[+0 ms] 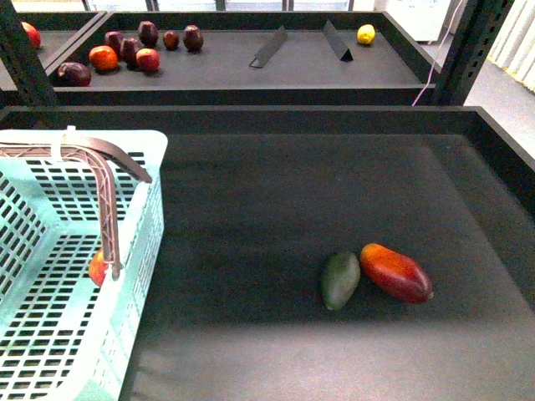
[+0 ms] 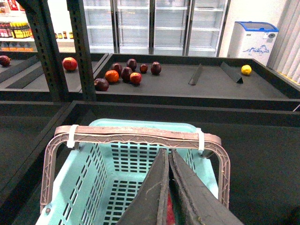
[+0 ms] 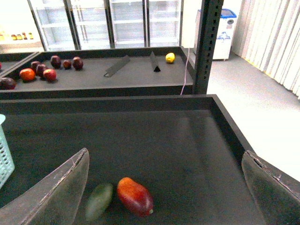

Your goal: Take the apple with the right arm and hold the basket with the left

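The mint-blue basket (image 1: 50, 251) stands at the near left of the dark shelf tray, with its brown handles (image 1: 107, 200) swung up. A red, rounded fruit, seemingly the apple (image 1: 98, 267), lies inside it, mostly hidden by a handle; in the left wrist view only a red sliver (image 2: 169, 212) of it shows. My left gripper (image 2: 168, 151) hangs back on the near side of the basket (image 2: 117, 187), short of the raised handle (image 2: 140, 136). It is shut, with nothing seen between its fingers. My right gripper (image 3: 165, 153) is wide open above the tray floor. Neither arm shows in the front view.
A red-orange mango (image 1: 397, 272) and a dark green oval fruit (image 1: 340, 279) lie side by side on the tray floor, right of centre. The tray has raised dark walls (image 1: 501, 150). The shelf behind holds several red fruits (image 1: 125, 52), a lemon (image 1: 366, 34) and two dividers (image 1: 269, 48).
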